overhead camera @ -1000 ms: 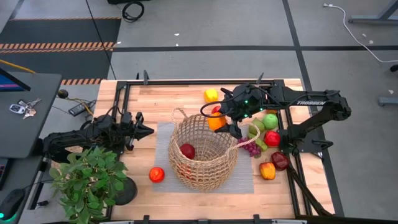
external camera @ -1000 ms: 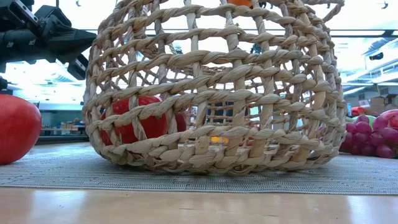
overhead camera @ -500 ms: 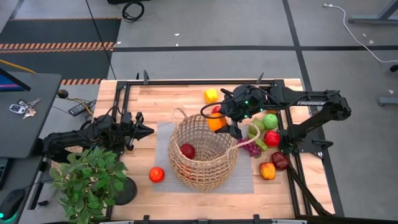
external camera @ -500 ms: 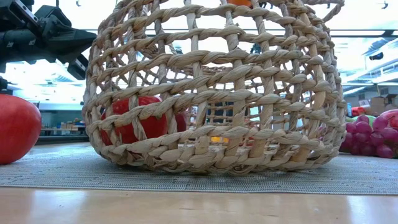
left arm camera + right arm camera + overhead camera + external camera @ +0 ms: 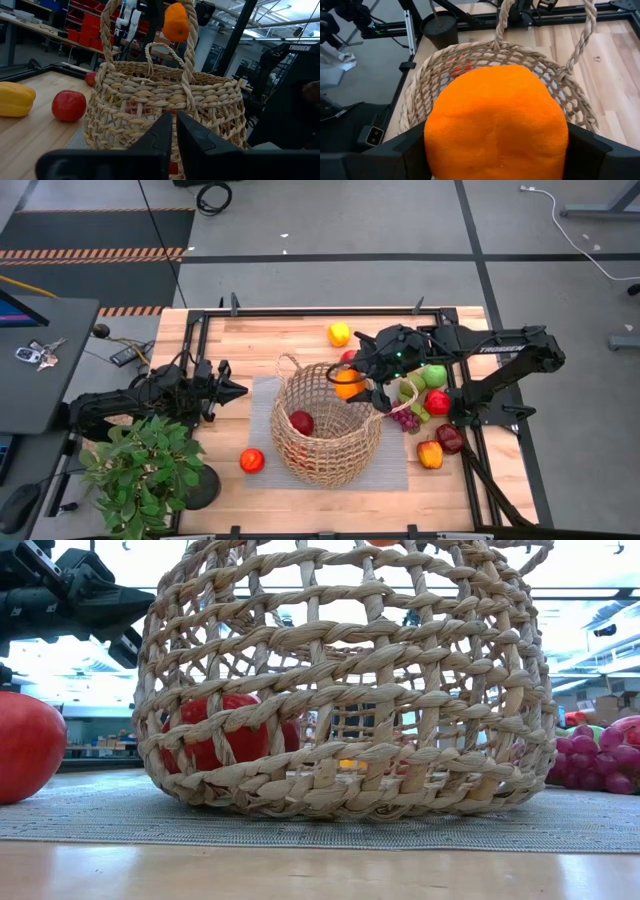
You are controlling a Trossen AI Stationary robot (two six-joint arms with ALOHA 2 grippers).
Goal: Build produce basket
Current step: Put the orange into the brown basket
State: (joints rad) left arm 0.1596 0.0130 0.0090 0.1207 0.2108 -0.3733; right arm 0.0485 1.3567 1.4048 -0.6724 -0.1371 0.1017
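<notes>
The tan wicker basket (image 5: 325,428) stands on a grey mat (image 5: 262,405) at the table's middle, with a red fruit (image 5: 301,422) lying on its bottom, also seen through the weave in the low view (image 5: 215,730). My right gripper (image 5: 358,380) is shut on an orange (image 5: 346,385) above the basket's far right rim. It also shows in the left wrist view (image 5: 176,22). My left gripper (image 5: 238,390) is shut and empty, left of the basket, pointing at it. My right gripper pinches the orange's two opposite sides (image 5: 437,142) between its two fingers (image 5: 412,150). The fingers come from the table's right side, slanting down. The orange is lifted clear, above the basket's rim (image 5: 470,52).
A yellow pepper (image 5: 340,333) lies at the far side and a red apple (image 5: 252,461) left of the basket. Green apples (image 5: 435,375), a red apple (image 5: 437,402), grapes (image 5: 405,418), a dark red fruit (image 5: 450,438) and an orange pepper (image 5: 430,454) lie right. A potted plant (image 5: 140,465) stands near left.
My right gripper has gone a little toward the table's near edge with the orange, from beside the basket's far rim to above it. The orange stays lifted clear.
</notes>
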